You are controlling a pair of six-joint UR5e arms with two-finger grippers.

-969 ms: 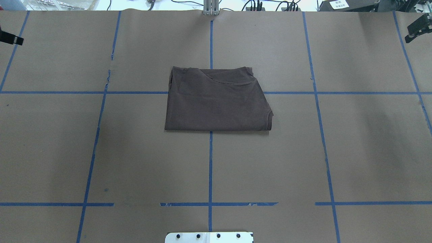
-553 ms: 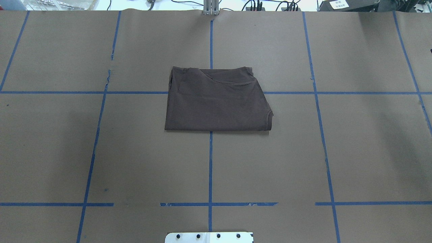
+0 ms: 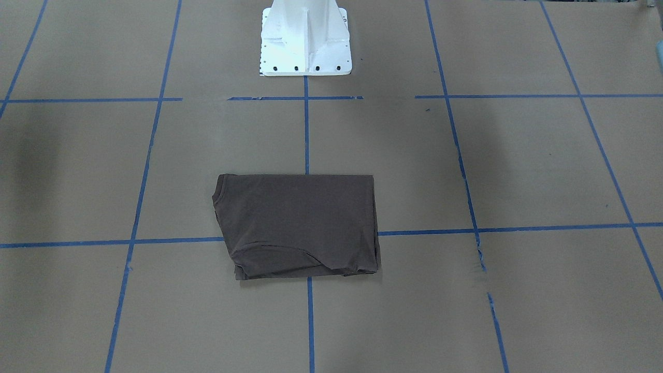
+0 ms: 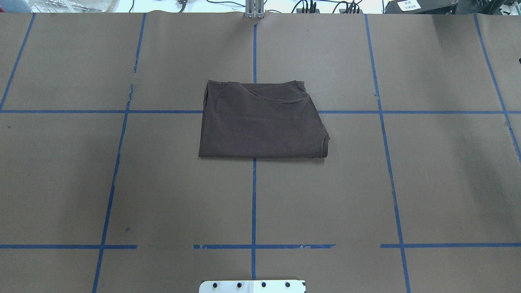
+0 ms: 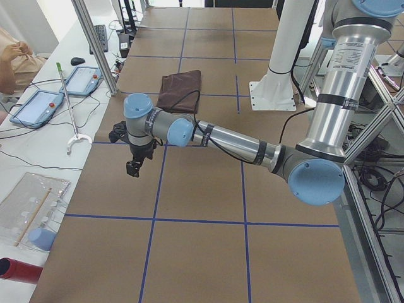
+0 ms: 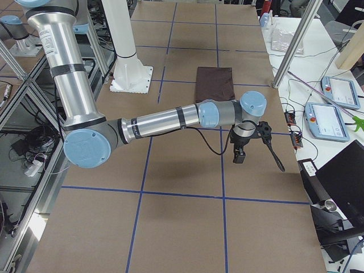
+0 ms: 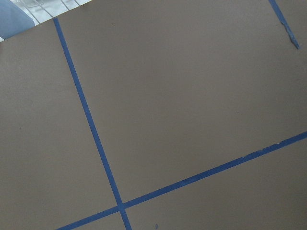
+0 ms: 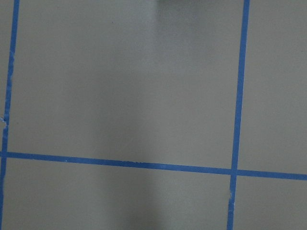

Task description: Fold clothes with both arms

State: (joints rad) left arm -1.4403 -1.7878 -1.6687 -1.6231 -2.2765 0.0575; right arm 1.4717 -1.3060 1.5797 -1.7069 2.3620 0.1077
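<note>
The dark brown T-shirt [image 4: 262,122] lies folded into a flat rectangle at the table's middle, collar edge at the overhead view's top. It also shows in the front view [image 3: 298,225] and both side views [image 5: 180,89] [image 6: 214,83]. Neither gripper touches it. My left gripper [image 5: 134,167] hangs over the table's left end, pointing down, far from the shirt. My right gripper [image 6: 239,156] hangs over the right end, also far away. Both show only in the side views, so I cannot tell whether they are open or shut. The wrist views show mostly bare paper and tape.
Brown paper with a blue tape grid [image 4: 254,203] covers the table. The white pedestal base [image 3: 305,46] stands at the robot's edge. Metal frame posts [image 5: 95,44] [image 6: 296,40] and teach pendants [image 5: 38,104] [image 6: 335,91] stand along the far side. A person's arm [image 5: 16,53] shows there.
Both grippers, seen at the overhead view's left and right edges a second ago, have moved outward and out of that view. The shirt has not moved.
</note>
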